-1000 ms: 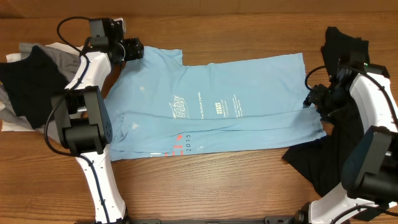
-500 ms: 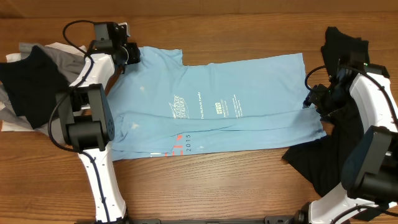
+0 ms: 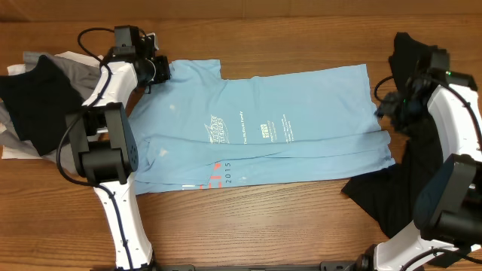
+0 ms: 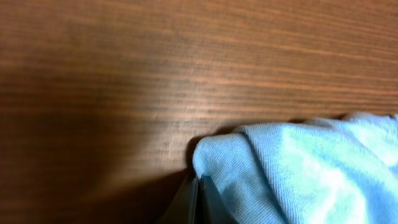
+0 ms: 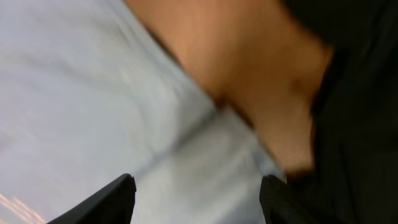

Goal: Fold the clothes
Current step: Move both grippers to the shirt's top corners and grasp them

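The T-shirt (image 3: 301,105) is light blue with small white print and coral-and-white lettering. A black garment (image 3: 388,199) is at the brown wood-grain table's (image 3: 263,226) right edge; 3 garments (image 3: 38,98), black, grey and white, are at its left.

Brown wooden counter (image 3: 301,226), grain running side to side
From overhead it is warm brown wood with fine darker streaks along its length, bare in a band across the far edge and a wider band across the near edge; in the left wrist view the counter (image 4: 186,56) fills the upper part of the picture, its grain in close horizontal lines, paler toward the middle and in deep shadow at the lower left; in the right wrist view it is only a blurred tan wedge
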`<state>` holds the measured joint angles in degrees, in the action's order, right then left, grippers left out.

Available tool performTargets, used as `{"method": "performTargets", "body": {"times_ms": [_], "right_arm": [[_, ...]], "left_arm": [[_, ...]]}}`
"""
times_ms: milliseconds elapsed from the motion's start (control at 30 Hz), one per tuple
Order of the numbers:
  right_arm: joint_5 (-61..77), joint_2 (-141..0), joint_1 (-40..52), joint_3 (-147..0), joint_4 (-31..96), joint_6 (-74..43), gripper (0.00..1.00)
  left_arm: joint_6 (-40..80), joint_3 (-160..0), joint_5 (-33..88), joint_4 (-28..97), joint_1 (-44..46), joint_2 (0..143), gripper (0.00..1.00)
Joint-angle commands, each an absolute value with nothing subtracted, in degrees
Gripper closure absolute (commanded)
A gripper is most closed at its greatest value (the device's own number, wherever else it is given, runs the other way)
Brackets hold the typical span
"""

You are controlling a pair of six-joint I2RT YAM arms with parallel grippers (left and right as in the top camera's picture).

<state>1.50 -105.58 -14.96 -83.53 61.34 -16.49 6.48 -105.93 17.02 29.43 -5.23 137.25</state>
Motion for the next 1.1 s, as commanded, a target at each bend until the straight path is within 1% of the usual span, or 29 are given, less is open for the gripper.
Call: {"method": "performTargets", "body": {"times_ms": [0, 100, 200, 300, 500, 633, 900, 967, 1067], "right_arm": [[0.32, -104.47, -15.18, -87.74, 56.23, -15.68, 0.26], [3.60, -105.01, -15.18, -87.74, 52.03, -12.16, 0.25], [5.39, -106.83, -14.98, -87.74, 48.82, -10.09, 0.21], [6.59, -111.37, -13.87, -87.85, 41.32, -5.96, 0.16], [6.52, -118.85, -10.44, -87.85, 24.32, -2.52, 0.16], [6.09, -123.59, -8.91, -87.85, 15.86, -2.59, 0.16], [6.09, -130.32, -8.73, -87.83, 9.85, -2.96, 0.20], [6.09, -130.89, -8.67, -87.83, 9.43, -2.96, 0.24], [6.09, -131.28, -8.69, -87.83, 8.62, -2.98, 0.43]], "left_arm": [[9.89, -106.15, 18.57, 31.11, -5.89, 132.86, 0.96], [12.56, -106.15, 20.25, 33.06, -6.04, 130.85, 0.96], [15.09, -106.15, 20.45, 34.46, -6.11, 129.12, 0.96], [15.90, -106.15, 20.58, 36.77, -6.09, 128.14, 0.96], [15.90, -106.13, 20.56, 39.24, -6.09, 128.14, 0.96], [15.90, -106.15, 20.43, 40.73, -6.09, 128.14, 0.96], [15.90, -106.13, 20.38, 41.32, -6.09, 128.14, 0.96], [15.90, -106.13, 20.36, 41.32, -6.09, 128.14, 0.96], [15.90, -106.13, 20.38, 41.34, -6.09, 128.14, 0.96]]}}
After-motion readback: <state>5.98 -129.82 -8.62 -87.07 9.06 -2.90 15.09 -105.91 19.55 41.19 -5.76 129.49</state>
